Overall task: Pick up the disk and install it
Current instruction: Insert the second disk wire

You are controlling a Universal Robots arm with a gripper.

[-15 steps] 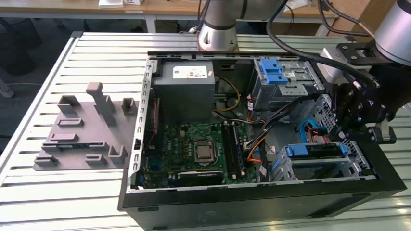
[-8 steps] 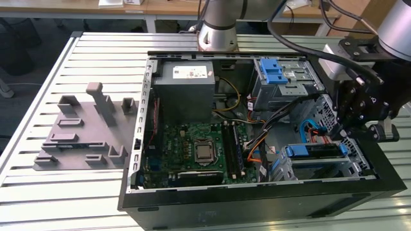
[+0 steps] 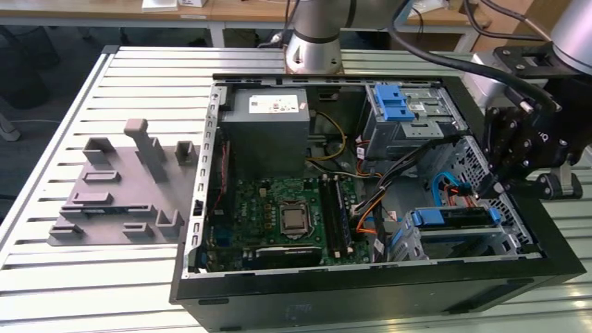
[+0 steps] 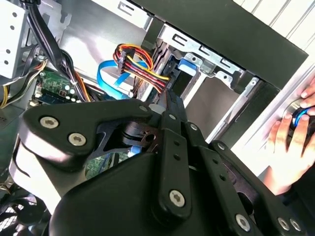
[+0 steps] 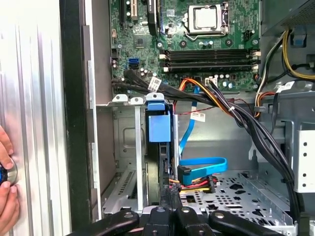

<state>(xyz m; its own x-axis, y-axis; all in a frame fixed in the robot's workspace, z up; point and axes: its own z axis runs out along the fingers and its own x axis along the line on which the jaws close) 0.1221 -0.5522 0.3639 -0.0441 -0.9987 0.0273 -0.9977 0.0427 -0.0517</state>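
In the exterior view the disk (image 3: 455,218) is sitting in its bay at about four o'clock inside the open computer case (image 3: 370,295) on the bench (image 3: 111,277) — the tool (image 3: 486,187) is hanging just above it. In the first wrist view the disk (image 5: 158,129) is standing edge-on in the bay, a person's hand (image 5: 6,191) resting on the bench. In the second wrist view the tool's (image 4: 165,96) fingers are pressing together, gripping nothing.

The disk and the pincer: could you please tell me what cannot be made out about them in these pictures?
- The disk in the exterior view: it sits in the bay; the bay's metal frame hides its lower part.
- In the first wrist view the disk stands edge-on, so its label is hidden.
- The pincer: whether it touches the disk cannot be told.
- A person's hand is cut off by the picture's edge.
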